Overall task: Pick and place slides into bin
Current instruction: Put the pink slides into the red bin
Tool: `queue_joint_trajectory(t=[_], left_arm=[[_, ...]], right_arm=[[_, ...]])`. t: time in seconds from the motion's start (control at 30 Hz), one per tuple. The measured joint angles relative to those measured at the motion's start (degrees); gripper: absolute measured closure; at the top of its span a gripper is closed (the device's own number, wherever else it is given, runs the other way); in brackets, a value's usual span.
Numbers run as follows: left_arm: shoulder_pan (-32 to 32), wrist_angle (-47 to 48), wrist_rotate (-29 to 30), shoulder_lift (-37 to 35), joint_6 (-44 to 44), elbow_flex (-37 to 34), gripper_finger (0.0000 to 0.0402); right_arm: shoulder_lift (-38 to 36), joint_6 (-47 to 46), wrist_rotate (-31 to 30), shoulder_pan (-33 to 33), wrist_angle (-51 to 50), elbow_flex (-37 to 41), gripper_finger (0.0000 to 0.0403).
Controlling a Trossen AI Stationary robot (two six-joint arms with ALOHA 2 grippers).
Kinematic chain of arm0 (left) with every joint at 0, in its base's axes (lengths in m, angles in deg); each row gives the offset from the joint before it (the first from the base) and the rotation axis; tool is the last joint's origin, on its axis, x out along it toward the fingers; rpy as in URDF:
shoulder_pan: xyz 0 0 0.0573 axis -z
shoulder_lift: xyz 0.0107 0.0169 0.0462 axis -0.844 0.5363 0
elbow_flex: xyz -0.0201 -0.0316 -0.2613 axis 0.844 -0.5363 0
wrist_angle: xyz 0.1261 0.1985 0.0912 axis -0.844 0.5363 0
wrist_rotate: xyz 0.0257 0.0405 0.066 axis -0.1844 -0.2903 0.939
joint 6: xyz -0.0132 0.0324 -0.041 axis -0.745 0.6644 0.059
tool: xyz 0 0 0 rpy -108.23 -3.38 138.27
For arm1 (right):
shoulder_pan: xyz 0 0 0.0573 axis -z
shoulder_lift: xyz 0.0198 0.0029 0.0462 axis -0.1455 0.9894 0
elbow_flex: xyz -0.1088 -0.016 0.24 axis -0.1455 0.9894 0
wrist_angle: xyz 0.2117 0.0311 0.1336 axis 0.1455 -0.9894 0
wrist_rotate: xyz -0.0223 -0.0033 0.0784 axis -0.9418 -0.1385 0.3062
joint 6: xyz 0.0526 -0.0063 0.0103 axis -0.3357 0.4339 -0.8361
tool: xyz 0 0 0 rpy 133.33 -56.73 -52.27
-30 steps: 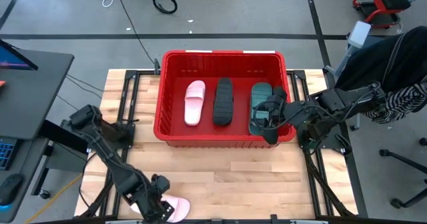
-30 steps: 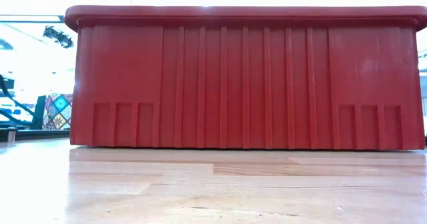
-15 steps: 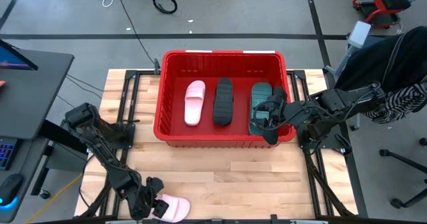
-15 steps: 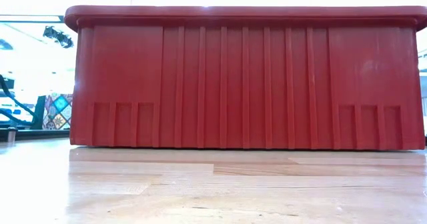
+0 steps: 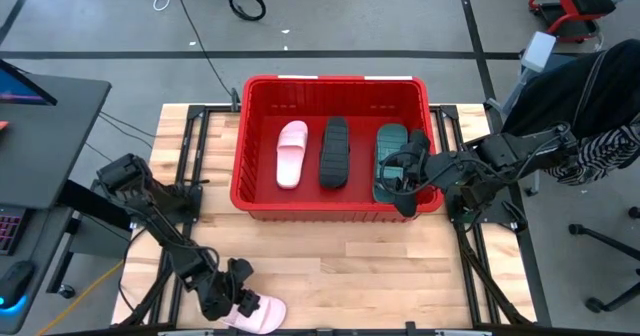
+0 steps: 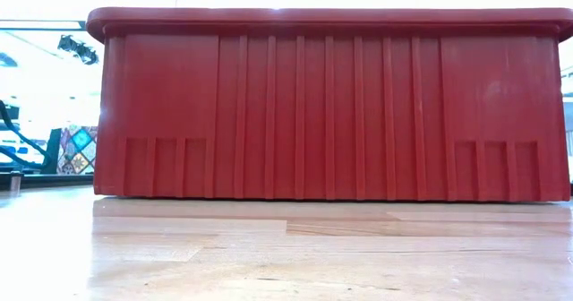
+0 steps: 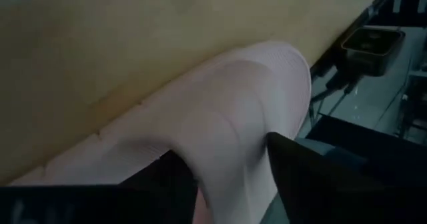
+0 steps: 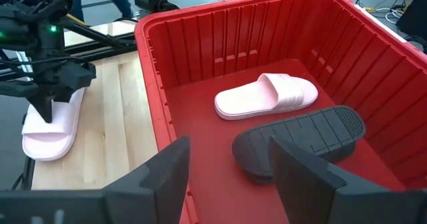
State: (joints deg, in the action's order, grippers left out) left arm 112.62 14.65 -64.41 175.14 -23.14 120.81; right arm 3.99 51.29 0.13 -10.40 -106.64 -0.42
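A pale pink slide (image 5: 262, 314) lies sole down at the table's near edge, left of centre. My left gripper (image 5: 226, 298) stands over it, pointing down, open, with the strap's hump (image 7: 230, 117) between its fingers. It also shows in the right wrist view (image 8: 48, 111). The red bin (image 5: 262, 198) at the table's far middle holds a pink slide (image 5: 291, 153), a black slide (image 5: 334, 152) lying sole up and a teal slide (image 5: 388, 146). My right gripper (image 5: 402, 183) hangs open and empty over the bin's near right corner. My left gripper comes at the pink slide from above, its fingers (image 7: 293, 171) on either side of the strap near one end of the slide. I cannot tell whether the fingers touch the strap. The slide lies flat on the table.
The bin's tall near wall (image 6: 331, 113) fills the low view. Bare wood (image 5: 350, 266) lies between the bin and the near edge. A person in a striped sleeve (image 5: 612, 144) sits off the table's right side. A desk with a monitor (image 5: 30, 96) stands on the left.
My left gripper has moved only a little over the pink slide, which stays flat at the near edge. My right gripper has kept still over the bin.
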Motion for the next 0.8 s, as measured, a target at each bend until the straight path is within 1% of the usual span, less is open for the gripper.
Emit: queue_joint_trajectory(t=[0.13,0.23,0.3,0.33,0.37,0.47,0.57,0.63,0.7,0.8], left_arm=[[-1.22,-1.09,0.14,0.04,2.65,-0.03,0.0273],[-2.32,-3.72,-0.28,0.04,5.26,-0.03,0.0328],[-3.11,-4.78,-1.65,0.04,7.04,-0.02,0.0370],[-3.54,-4.99,-2.41,0.04,7.45,0.09,0.0383],[-3.97,-4.90,-3.33,0.04,7.73,0.41,0.0387],[-5.13,-4.80,-6.48,0.06,10.44,2.98,0.0379],[-5.76,-4.24,-8.10,-0.50,15.82,7.84,0.0383],[-6.05,-1.85,-8.58,-1.17,20.31,11.80,0.0390],[-6.52,3.78,-8.63,-2.00,25.10,15.96,0.0389],[-7.63,16.40,-6.98,-3.21,34.08,23.28,0.0386]], right_arm=[[0.00,0.07,0.00,0.00,-0.02,0.00,0.0194],[0.00,0.19,0.00,0.00,0.00,0.00,0.0194],[0.00,0.70,-0.01,0.00,-0.02,0.00,0.0194],[0.00,1.01,0.00,0.00,-0.02,0.00,0.0194],[0.00,1.40,-0.01,0.00,0.00,0.00,0.0194],[0.00,1.88,0.00,0.00,-0.02,0.00,0.0194],[0.00,2.09,0.01,0.34,0.00,0.00,0.0194],[0.00,2.11,0.02,0.87,-0.02,0.00,0.0194],[0.00,2.21,0.01,1.55,0.00,0.00,0.0194],[0.00,3.31,0.54,2.85,0.55,0.00,0.0194]])
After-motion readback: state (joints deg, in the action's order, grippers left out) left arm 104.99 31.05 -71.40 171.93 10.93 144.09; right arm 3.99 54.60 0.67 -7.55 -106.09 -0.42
